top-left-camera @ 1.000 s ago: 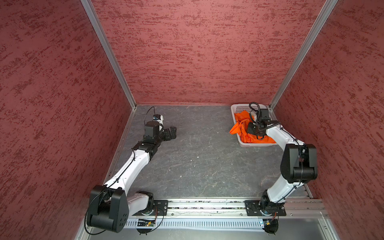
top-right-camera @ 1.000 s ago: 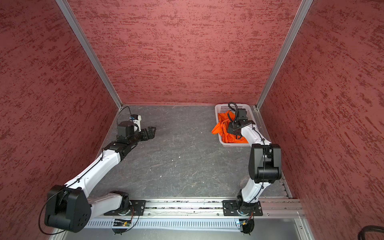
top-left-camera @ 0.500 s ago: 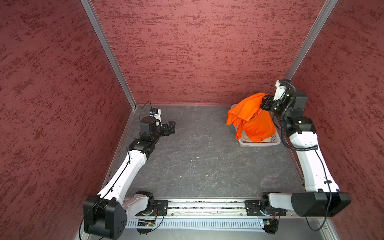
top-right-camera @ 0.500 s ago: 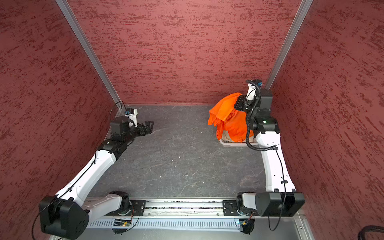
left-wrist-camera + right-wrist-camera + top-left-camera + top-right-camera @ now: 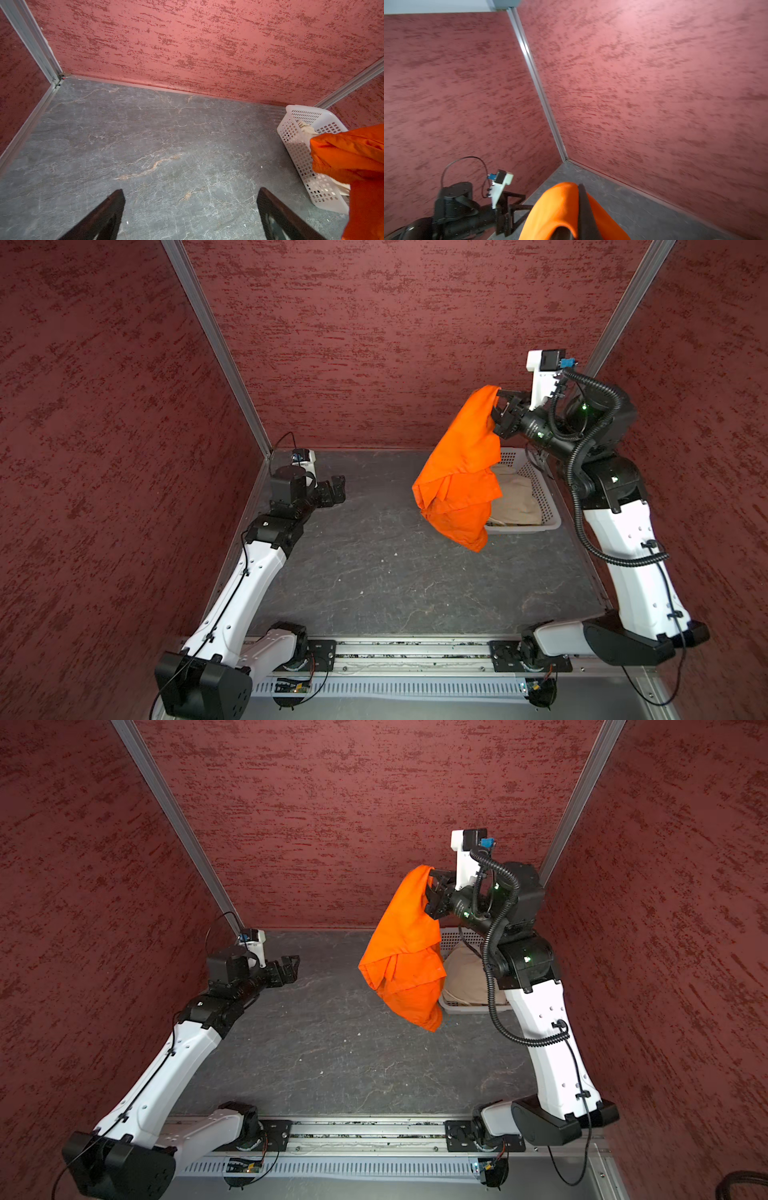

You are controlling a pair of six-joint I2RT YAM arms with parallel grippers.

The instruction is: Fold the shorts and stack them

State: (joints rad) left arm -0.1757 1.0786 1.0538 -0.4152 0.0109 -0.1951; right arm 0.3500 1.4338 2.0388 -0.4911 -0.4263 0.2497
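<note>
The bright orange shorts (image 5: 461, 472) (image 5: 405, 952) hang in the air, held high above the table's back right. My right gripper (image 5: 496, 396) (image 5: 430, 876) is shut on their top edge; in the right wrist view the orange shorts (image 5: 562, 209) drape over the closed fingers (image 5: 584, 207). The beige shorts (image 5: 515, 499) (image 5: 463, 977) lie crumpled in the white basket (image 5: 536, 481). My left gripper (image 5: 338, 489) (image 5: 293, 967) (image 5: 191, 209) is open and empty, well above the table's left back. The orange shorts (image 5: 353, 158) show in the left wrist view.
The white perforated basket (image 5: 453, 1009) (image 5: 299, 149) stands in the back right corner against the red walls. The grey marbled table (image 5: 374, 572) spreads between the arms. A metal rail (image 5: 407, 651) runs along the front edge.
My right gripper has lifted the orange shorts out of the basket and high up, uncovering the beige shorts. The left arm rose a little.
</note>
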